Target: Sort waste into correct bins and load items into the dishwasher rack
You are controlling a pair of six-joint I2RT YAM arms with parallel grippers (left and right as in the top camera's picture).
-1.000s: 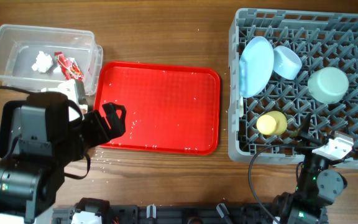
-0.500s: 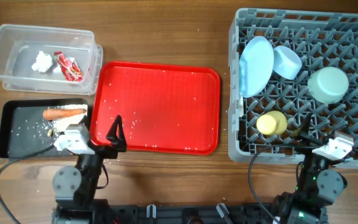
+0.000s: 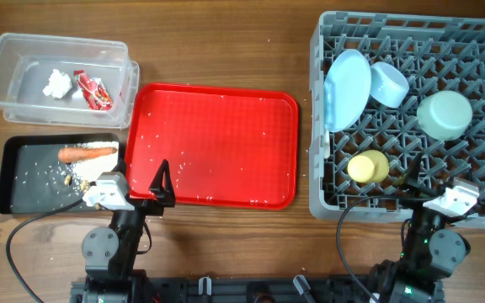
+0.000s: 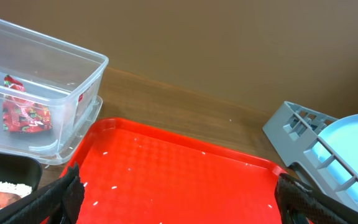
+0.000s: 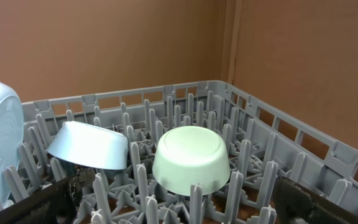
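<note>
Your left gripper (image 4: 178, 198), jaws apart, sits at the red tray's (image 3: 226, 126) seven o'clock; your right gripper (image 5: 179, 198), jaws also apart, sits at the dishwasher rack's (image 3: 411, 21) six o'clock.

The left arm (image 3: 112, 244) is folded close to its base, and the left gripper (image 4: 179, 193) is held low with its fingers spread wide. The right arm (image 3: 434, 244) is folded likewise, and the right gripper (image 5: 179, 190) is held level, fingers parted wide.
</note>
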